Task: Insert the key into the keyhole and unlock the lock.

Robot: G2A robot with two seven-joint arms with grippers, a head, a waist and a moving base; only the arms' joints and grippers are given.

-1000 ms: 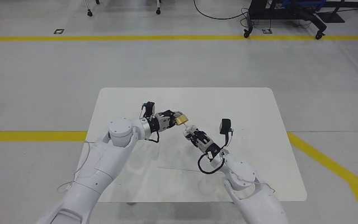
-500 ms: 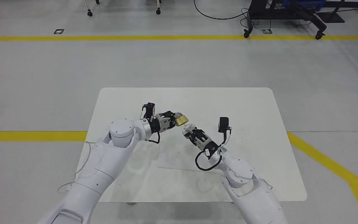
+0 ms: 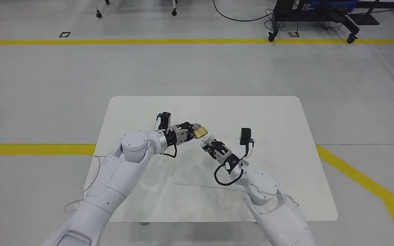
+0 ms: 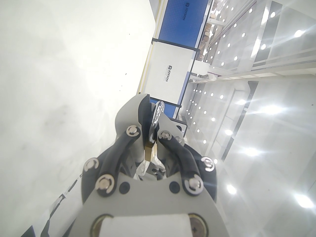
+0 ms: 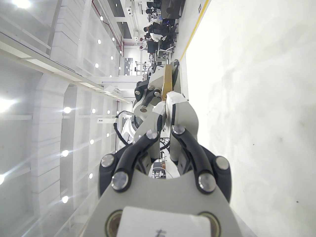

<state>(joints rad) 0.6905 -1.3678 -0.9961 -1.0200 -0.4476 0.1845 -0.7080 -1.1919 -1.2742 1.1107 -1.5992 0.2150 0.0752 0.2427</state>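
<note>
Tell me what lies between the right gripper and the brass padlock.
Nothing visible: in the right wrist view the right gripper reaches the brass padlock with no gap between them.

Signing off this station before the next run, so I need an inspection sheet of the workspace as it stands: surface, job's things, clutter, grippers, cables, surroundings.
Surface: white table with rounded corners.
Job's things: brass lock gripped by the left gripper; the key cannot be told apart.
Clutter: nothing seen.
Grippers: left gripper shut on the lock, with the silver shackle between its fingers; right gripper shut, its tips right at the end of the lock.
Cables: a black cable loops at the right arm's wrist; a floor cable lies beyond the table.
Surroundings: yellow floor lines; a wheeled black frame on the far floor.
</note>
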